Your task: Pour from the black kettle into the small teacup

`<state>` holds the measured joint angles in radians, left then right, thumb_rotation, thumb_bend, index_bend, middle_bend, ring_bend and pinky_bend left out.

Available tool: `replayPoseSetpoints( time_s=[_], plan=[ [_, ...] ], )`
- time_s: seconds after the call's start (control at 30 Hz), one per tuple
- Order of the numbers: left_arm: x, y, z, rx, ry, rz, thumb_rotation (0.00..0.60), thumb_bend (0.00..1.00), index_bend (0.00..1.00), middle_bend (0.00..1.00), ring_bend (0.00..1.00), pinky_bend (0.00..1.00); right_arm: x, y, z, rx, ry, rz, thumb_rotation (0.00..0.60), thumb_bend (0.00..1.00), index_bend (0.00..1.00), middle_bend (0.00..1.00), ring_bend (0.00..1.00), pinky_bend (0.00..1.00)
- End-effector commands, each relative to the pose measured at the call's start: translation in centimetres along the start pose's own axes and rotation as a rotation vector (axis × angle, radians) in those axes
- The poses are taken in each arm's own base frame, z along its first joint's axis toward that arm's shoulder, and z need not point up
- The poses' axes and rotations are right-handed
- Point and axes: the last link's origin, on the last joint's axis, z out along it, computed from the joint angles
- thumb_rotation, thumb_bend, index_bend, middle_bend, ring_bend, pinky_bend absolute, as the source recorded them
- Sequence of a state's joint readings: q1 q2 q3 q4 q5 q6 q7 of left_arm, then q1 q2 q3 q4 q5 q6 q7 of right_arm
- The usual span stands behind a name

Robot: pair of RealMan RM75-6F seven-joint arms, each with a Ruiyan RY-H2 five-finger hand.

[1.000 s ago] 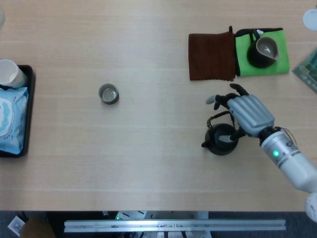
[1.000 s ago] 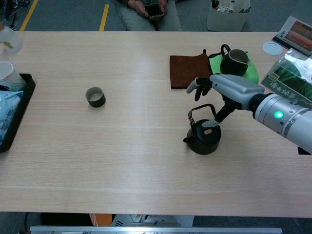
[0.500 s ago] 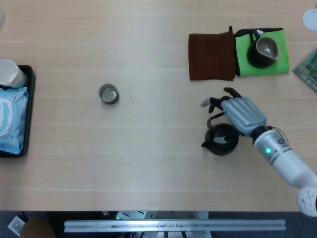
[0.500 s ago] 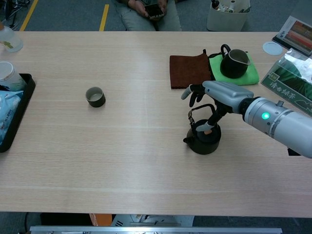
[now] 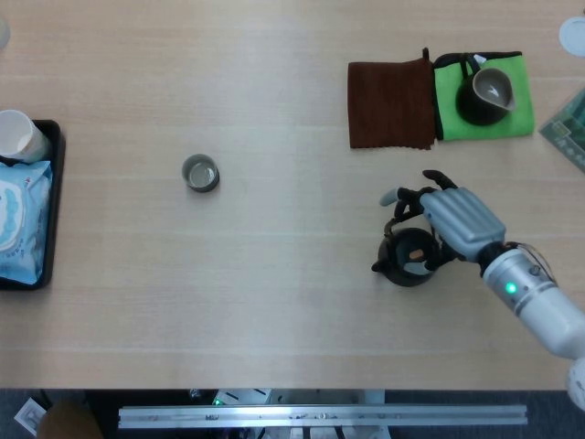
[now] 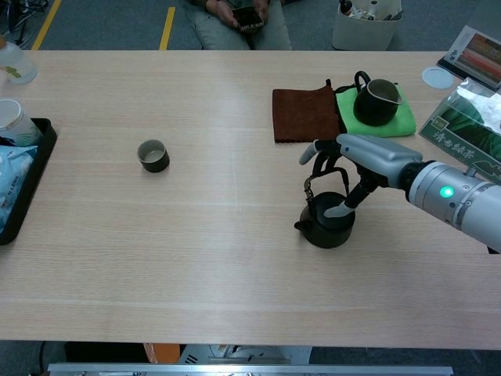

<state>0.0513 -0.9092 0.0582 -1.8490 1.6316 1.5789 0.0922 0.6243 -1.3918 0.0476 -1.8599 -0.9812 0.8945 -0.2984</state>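
The black kettle (image 6: 327, 222) stands on the desk (image 6: 235, 258), right of centre, far from the small teacup (image 6: 153, 156) at left. The right hand (image 6: 362, 157) curls around its wire handle; whether it grips, I cannot tell. A loose hold could let the kettle swing and spill.

Legible Chinese text on the green package at the right edge.

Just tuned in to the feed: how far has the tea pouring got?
Early stage. The black kettle sits on the table, unlifted. The right hand is at its wire handle, fingers around it; a firm grip isn't clear. Left: lift, carry to the small teacup far to the left, and pour.
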Motion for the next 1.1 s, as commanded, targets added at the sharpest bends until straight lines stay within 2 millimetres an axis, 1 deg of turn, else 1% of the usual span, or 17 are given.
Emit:
replayPoseSetpoints(
  time_s=[0.03, 0.2, 0.37, 0.5, 0.6, 0.73, 0.8, 0.83, 0.93, 1.1],
  plan=[
    [0.0, 0.0, 0.0, -0.001, -0.001, -0.002, 0.6, 0.3, 0.14, 0.07, 0.01, 0.04, 0.1, 0.0, -1.3, 0.006, 0.008, 0.005, 0.6, 0.0, 0.25, 0.38, 0.33, 0.0],
    [-0.1, 0.0, -0.1, -0.003, -0.004, -0.004, 0.6, 0.3, 0.14, 0.07, 0.01, 0.04, -0.2, 0.2, -3.5, 0.017, -0.001, -0.019, 0.6, 0.0, 0.25, 0.38, 0.33, 0.0],
    [-0.1, -0.1, -0.2, 0.0, -0.004, -0.01, 0.6, 0.3, 0.14, 0.06, 0.01, 0.04, -0.7, 0.8, -5.8, 0.006, -0.03, -0.061, 0.6, 0.0, 0.25, 0.38, 0.33, 0.0],
    [-0.1, -0.1, -0.3, 0.001, -0.002, -0.011, 0.6, 0.3, 0.14, 0.06, 0.01, 0.04, -0.8, 1.0, -6.9, 0.002, -0.041, -0.082, 0.6, 0.0, 0.25, 0.38, 0.33, 0.0],
    [-0.1, -0.1, -0.4, -0.003, 0.001, -0.015, 0.6, 0.3, 0.14, 0.06, 0.01, 0.04, -0.7, 1.0, -7.1, 0.009, -0.026, -0.096, 0.6, 0.0, 0.25, 0.38, 0.33, 0.0],
    [0.0, 0.0, -0.5, -0.006, 0.002, -0.024, 0.6, 0.3, 0.14, 0.06, 0.01, 0.04, -0.8, 1.0, -7.0, 0.017, -0.017, -0.131, 0.6, 0.0, 0.25, 0.36, 0.28, 0.0],
    [0.1, 0.0, -0.6, -0.003, 0.004, -0.026, 0.6, 0.3, 0.14, 0.06, 0.01, 0.04, -0.8, 1.0, -6.9, 0.024, -0.011, -0.168, 0.6, 0.0, 0.28, 0.35, 0.27, 0.0],
    [0.2, -0.1, -0.6, -0.001, 0.004, -0.026, 0.6, 0.3, 0.14, 0.06, 0.01, 0.04, -0.8, 1.0, -6.9, 0.027, 0.001, -0.199, 0.6, 0.0, 0.31, 0.35, 0.27, 0.0],
    [0.2, -0.1, -0.7, -0.002, 0.004, -0.026, 0.6, 0.3, 0.14, 0.06, 0.01, 0.04, -1.1, 0.9, -6.8, 0.045, 0.018, -0.286, 0.6, 0.0, 0.38, 0.37, 0.29, 0.0],
    [0.3, 0.1, -0.7, -0.007, 0.005, -0.031, 0.6, 0.3, 0.14, 0.06, 0.01, 0.04, -1.9, 0.5, -6.8, 0.072, -0.003, -0.331, 0.6, 0.0, 0.4, 0.4, 0.32, 0.0]
  ],
)
